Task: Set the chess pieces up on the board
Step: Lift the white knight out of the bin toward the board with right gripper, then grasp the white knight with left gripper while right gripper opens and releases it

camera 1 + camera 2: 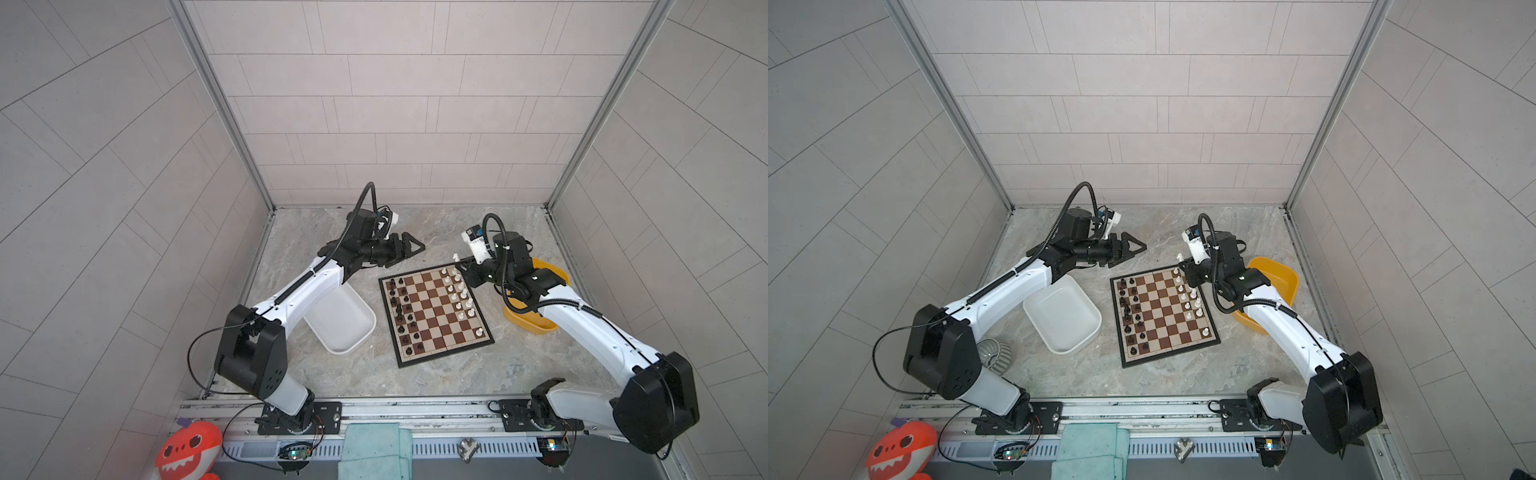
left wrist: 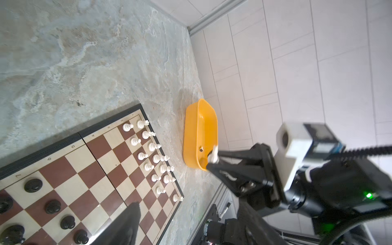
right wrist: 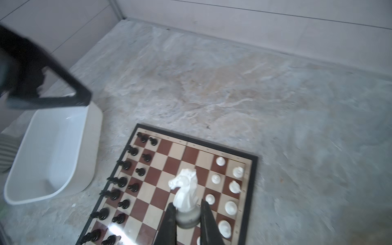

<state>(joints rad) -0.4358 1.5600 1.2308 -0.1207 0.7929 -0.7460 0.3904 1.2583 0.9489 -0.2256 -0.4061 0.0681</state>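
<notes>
The right hand [image 3: 187, 206] pinches the white knight [image 3: 184, 186] by its base, upright near the far right corner of the board [image 3: 192, 152], presumably for standing it on the vacant back-row square. White chess pieces [image 1: 460, 286] line the board's right side, black chess pieces [image 1: 399, 309] its left. The left hand [image 1: 405, 248] hangs empty beyond the white tub [image 1: 345, 322]; its jaws are spread open.

board [image 1: 434, 316] between left tub [image 1: 365, 332] and right tub [image 1: 528, 326], chess pieces [image 1: 480, 331] on board
</notes>
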